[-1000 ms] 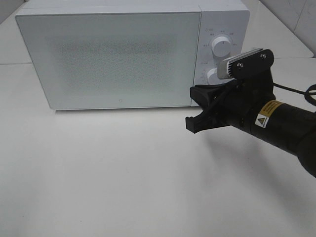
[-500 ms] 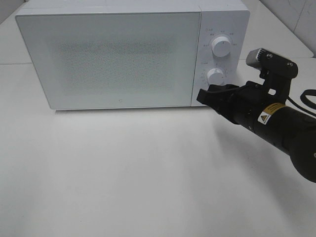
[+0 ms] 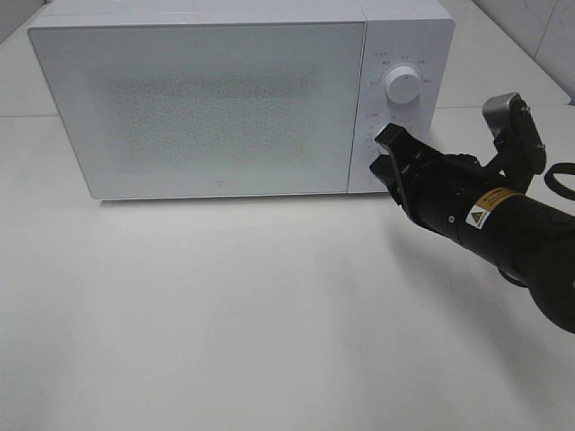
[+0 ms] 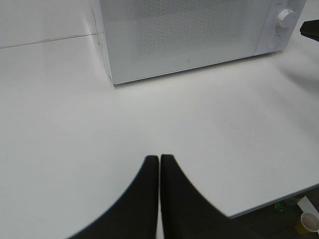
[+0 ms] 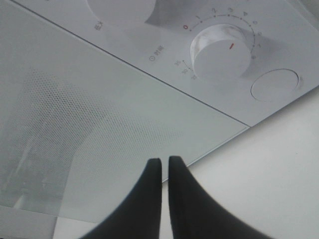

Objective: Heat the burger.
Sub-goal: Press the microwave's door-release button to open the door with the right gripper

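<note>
The burger is out of view. The white microwave [image 3: 198, 99] stands at the back of the table with its door closed; it also shows in the left wrist view [image 4: 189, 30]. My right gripper [image 3: 384, 154] is shut and empty, its tips right in front of the control panel, where it hides the lower knob in the high view. In the right wrist view the gripper [image 5: 164, 162] sits over the door's edge, with the lower knob [image 5: 222, 50] and a round button [image 5: 275, 85] close by. My left gripper [image 4: 159, 158] is shut and empty, low over the table well in front of the microwave.
The upper knob [image 3: 402, 86] is above my right gripper. A black cable [image 3: 559, 180] runs behind the right arm. The white table [image 3: 225, 314] stretches in front of the microwave. A paper cup [image 4: 309, 221] stands on the floor beyond the table edge.
My right gripper has moved up and back towards the microwave's control panel, its wrist has rolled, and it now covers the lower knob. The door has stayed closed.
</note>
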`<control>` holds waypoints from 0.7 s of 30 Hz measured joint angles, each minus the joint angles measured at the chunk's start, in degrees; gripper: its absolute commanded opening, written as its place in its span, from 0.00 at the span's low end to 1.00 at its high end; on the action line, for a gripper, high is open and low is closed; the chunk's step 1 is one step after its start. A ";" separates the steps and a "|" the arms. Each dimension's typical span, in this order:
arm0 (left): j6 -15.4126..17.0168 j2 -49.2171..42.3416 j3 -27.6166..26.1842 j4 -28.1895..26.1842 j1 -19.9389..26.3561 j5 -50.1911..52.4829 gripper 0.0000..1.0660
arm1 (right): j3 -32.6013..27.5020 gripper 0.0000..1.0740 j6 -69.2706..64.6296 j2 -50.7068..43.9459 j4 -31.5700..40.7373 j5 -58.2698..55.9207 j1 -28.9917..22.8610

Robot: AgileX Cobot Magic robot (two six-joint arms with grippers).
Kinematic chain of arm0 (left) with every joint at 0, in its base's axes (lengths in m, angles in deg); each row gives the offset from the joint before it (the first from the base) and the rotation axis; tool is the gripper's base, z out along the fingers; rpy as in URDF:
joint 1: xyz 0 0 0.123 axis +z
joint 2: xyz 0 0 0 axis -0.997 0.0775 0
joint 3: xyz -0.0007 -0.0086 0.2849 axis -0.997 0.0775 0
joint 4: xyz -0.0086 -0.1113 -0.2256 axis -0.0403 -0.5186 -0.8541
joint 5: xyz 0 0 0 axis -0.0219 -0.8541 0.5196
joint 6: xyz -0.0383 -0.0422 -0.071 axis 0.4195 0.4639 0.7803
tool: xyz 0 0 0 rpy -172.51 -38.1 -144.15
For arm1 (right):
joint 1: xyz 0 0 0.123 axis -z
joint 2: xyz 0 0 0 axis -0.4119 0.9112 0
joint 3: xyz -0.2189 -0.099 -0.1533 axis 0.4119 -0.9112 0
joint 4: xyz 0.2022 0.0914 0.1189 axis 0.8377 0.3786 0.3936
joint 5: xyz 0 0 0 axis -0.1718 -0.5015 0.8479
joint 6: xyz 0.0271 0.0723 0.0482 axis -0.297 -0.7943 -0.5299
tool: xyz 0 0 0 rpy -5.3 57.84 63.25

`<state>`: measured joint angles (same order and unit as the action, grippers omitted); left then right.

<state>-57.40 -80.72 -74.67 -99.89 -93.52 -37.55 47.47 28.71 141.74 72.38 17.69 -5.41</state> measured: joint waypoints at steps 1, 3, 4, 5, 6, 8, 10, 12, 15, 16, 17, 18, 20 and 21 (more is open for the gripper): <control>0.00 0.00 0.00 0.00 0.00 0.00 0.00 | 0.00 0.00 -2.69 0.00 -0.11 0.00 0.00; 0.00 0.00 0.00 0.00 0.00 0.00 0.00 | 0.00 0.00 -5.04 0.00 -0.06 0.00 0.00; 0.00 0.00 0.00 0.00 0.00 0.00 0.00 | 0.00 0.00 -5.04 0.00 -0.06 0.00 0.00; 0.00 0.00 0.00 0.00 0.00 0.00 0.00 | 0.00 0.00 -6.36 0.06 0.11 0.00 0.00; 0.00 0.00 0.00 0.00 0.00 0.00 0.00 | 0.00 0.00 -8.59 0.11 0.34 0.00 0.00; 0.00 0.00 0.00 0.00 0.00 0.00 0.00 | 0.00 0.00 -10.60 0.11 0.86 0.00 0.00; 0.00 0.00 0.00 0.00 0.00 0.00 0.00 | 0.00 0.00 -11.46 0.11 1.49 0.00 0.00; 0.00 0.00 0.00 0.00 0.00 0.00 0.00 | 0.06 0.00 -13.46 0.97 3.67 0.00 0.00; 0.00 0.00 0.00 0.00 0.00 0.00 0.00 | 0.11 0.00 -15.53 2.69 5.56 0.00 0.00; 0.00 0.00 0.00 0.00 0.00 0.00 0.00 | 0.11 0.00 -15.53 2.69 5.56 0.00 0.00; 0.00 0.00 0.00 0.00 0.00 0.00 0.00 | 0.69 0.00 -16.44 3.95 6.02 0.00 0.00; 0.00 0.00 0.00 0.00 0.00 0.00 0.00 | 0.69 0.00 -16.44 3.95 6.02 0.00 0.00; 0.00 0.00 0.00 0.00 0.00 0.00 0.00 | 2.58 0.00 -17.13 6.13 6.13 -0.06 0.00; 0.00 0.00 0.00 0.00 0.00 0.00 0.00 | 2.58 0.00 -17.13 6.13 6.13 -0.06 0.00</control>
<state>-57.40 -80.72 -74.67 -99.89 -93.52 -37.55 50.05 11.58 147.87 78.51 17.63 -5.41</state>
